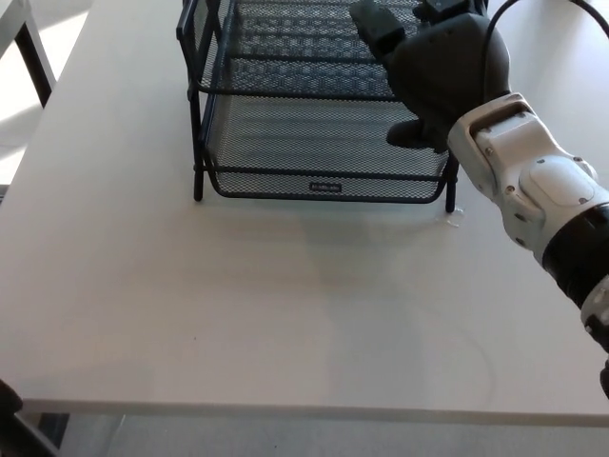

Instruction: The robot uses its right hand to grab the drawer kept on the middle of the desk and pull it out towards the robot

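Note:
A black wire-mesh drawer rack (319, 143) stands at the far middle of the white desk (238, 305), its lowest tray (324, 181) with a small label facing me. My right hand (438, 67) hovers over the rack's right side, above the upper trays, fingers spread and holding nothing. Its thumb (411, 133) points left over the lower tray's mesh. The white forearm (533, 190) comes in from the right. The rack's right rear part is hidden behind the hand. A dark tip of my left hand shows at the lower left edge.
The desk's near edge runs along the bottom of the picture. A dark table leg (38, 62) stands at the far left beside the desk. A black cable (533, 8) arcs from the hand at the top right.

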You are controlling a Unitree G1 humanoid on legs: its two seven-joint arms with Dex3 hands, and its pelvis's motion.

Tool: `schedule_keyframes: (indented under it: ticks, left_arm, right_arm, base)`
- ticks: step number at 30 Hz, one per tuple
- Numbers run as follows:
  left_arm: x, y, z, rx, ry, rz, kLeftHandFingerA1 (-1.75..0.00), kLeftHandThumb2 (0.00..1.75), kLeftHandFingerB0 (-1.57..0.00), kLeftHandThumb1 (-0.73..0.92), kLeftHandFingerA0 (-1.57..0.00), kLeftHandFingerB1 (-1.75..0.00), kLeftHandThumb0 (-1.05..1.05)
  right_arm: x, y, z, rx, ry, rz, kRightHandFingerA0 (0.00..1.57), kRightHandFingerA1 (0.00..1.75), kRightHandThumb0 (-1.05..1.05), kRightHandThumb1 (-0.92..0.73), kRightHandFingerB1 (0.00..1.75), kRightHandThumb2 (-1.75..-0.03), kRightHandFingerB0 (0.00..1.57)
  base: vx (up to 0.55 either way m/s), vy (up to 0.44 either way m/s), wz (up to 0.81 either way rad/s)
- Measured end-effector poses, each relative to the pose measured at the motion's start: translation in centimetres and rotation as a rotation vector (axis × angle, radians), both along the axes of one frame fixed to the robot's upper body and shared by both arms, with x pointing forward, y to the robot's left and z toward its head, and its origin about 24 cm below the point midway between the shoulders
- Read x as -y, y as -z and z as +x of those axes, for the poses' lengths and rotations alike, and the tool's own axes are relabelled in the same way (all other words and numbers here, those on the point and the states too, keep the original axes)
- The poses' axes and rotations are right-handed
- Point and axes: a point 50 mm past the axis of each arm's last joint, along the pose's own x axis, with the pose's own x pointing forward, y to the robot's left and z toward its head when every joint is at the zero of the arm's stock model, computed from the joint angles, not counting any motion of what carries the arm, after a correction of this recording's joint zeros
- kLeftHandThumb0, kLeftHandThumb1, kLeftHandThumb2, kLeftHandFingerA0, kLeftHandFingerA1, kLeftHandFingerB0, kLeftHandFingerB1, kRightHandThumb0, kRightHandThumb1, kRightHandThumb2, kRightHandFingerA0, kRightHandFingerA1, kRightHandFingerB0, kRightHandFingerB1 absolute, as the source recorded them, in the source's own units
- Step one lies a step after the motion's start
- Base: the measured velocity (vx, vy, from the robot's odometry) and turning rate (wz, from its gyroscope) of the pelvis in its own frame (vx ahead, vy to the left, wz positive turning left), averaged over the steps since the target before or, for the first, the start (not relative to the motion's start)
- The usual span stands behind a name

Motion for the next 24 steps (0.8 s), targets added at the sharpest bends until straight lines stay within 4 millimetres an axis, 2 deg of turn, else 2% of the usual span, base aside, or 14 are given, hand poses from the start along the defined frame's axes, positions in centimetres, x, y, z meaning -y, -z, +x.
schedule_keyframes:
  ticks: [1, 3, 4, 5, 6, 7, 8, 9, 10, 11, 14, 15, 19, 24]
  left_arm:
    - [0.0, -0.1, 0.1, 0.002, 0.001, 0.000, -0.87, 0.57, -0.75, 0.60, -0.79, -0.58, -0.31]
    - [0.1, -0.2, 0.2, 0.006, 0.005, -0.001, -0.85, 0.57, -0.77, 0.60, -0.81, -0.56, -0.29]
    - [0.1, -0.2, 0.3, 0.006, 0.007, -0.001, -0.85, 0.57, -0.77, 0.60, -0.81, -0.56, -0.29]
    - [0.1, -0.3, 0.3, 0.006, 0.007, 0.000, -0.86, 0.57, -0.77, 0.60, -0.81, -0.56, -0.30]
    - [0.0, -0.3, 0.4, 0.005, 0.008, 0.000, -0.86, 0.57, -0.77, 0.60, -0.81, -0.56, -0.30]
    - [0.0, -0.3, 0.4, 0.004, 0.008, 0.000, -0.87, 0.58, -0.78, 0.59, -0.82, -0.56, -0.29]
    - [0.0, -0.3, 0.5, 0.005, 0.008, 0.000, -0.87, 0.58, -0.78, 0.59, -0.82, -0.56, -0.29]
    - [0.0, -0.4, 0.5, 0.007, 0.008, -0.001, -0.90, 0.57, -0.76, 0.60, -0.81, -0.58, -0.31]
    - [0.0, -0.4, 0.6, 0.009, 0.009, -0.001, -0.90, 0.57, -0.76, 0.60, -0.79, -0.59, -0.31]
    - [0.0, -0.5, 0.7, 0.012, 0.009, -0.001, -0.88, 0.57, -0.76, 0.60, -0.78, -0.59, -0.31]
    - [0.0, -0.7, 1.0, 0.020, 0.014, 0.002, -0.87, 0.58, -0.76, 0.59, -0.79, -0.58, -0.29]
    - [0.0, -0.8, 1.1, 0.021, 0.016, 0.003, -0.86, 0.57, -0.76, 0.59, -0.77, -0.57, -0.28]
    - [-0.1, -1.0, 1.4, 0.020, 0.016, 0.008, -0.89, 0.58, -0.76, 0.59, -0.79, -0.57, -0.30]
    - [-0.1, -1.0, 1.5, 0.016, 0.019, 0.005, -0.88, 0.58, -0.77, 0.59, -0.81, -0.57, -0.30]
  right_arm:
    - [0.0, -0.1, 0.1, 0.005, 0.002, -0.011, 0.59, 0.70, -0.72, -0.45, 0.23, -0.84, 0.00]
    - [0.0, -0.3, 0.2, 0.021, 0.002, -0.017, 0.80, 0.78, -0.67, -0.43, 0.46, -0.78, 0.08]
    - [0.1, -0.4, 0.2, 0.027, 0.000, -0.015, 0.80, 0.78, -0.67, -0.43, 0.46, -0.78, 0.08]
    - [0.1, -0.4, 0.2, 0.028, -0.001, -0.015, 0.86, 0.86, -0.60, -0.42, 0.50, -0.78, 0.21]
    - [0.1, -0.3, 0.1, 0.040, -0.013, -0.010, 0.86, 0.86, -0.60, -0.42, 0.50, -0.78, 0.21]
    - [0.2, -0.2, 0.1, 0.044, -0.020, -0.007, 0.91, 0.82, -0.53, -0.54, 0.42, -0.56, 0.32]
    - [0.2, -0.3, 0.1, 0.054, -0.034, -0.002, 0.91, 0.82, -0.53, -0.54, 0.42, -0.56, 0.32]
    - [0.2, -0.3, 0.0, 0.063, -0.044, 0.002, 0.93, 0.89, -0.51, -0.44, 0.56, -0.83, 0.40]
    - [0.2, -0.3, 0.0, 0.071, -0.055, 0.004, 0.99, 0.91, -0.46, -0.59, 0.47, -0.58, 0.51]
    - [0.2, -0.2, 0.0, 0.078, -0.065, 0.004, 1.00, 0.99, -0.43, -0.58, 0.49, -0.58, 0.58]
    - [0.3, -0.1, -0.1, 0.103, -0.092, -0.001, 1.00, 1.00, -0.42, -0.58, 0.48, -0.58, 0.63]
    - [0.3, -0.1, -0.2, 0.107, -0.098, -0.001, 1.03, 1.00, -0.47, -0.57, 0.51, -0.58, 0.82]
    - [0.5, 0.0, -0.3, 0.130, -0.134, 0.006, 0.99, 1.01, -0.54, -0.55, 0.56, -0.59, 0.96]
    - [0.5, 0.1, -0.5, 0.151, -0.164, 0.010, 0.99, 1.01, -0.53, -0.53, 0.58, -0.57, 0.98]
  base:
    - [0.00, 0.000, 0.00]
    - [0.00, 0.000, 0.00]
    - [0.00, 0.000, 0.00]
    - [0.00, 0.000, 0.00]
    - [0.00, 0.000, 0.00]
    - [0.00, 0.000, 0.00]
    - [0.00, 0.000, 0.00]
    - [0.00, 0.000, 0.00]
    - [0.00, 0.000, 0.00]
    - [0.00, 0.000, 0.00]
    - [0.00, 0.000, 0.00]
    - [0.00, 0.000, 0.00]
    - [0.00, 0.000, 0.00]
    - [0.00, 0.000, 0.00]
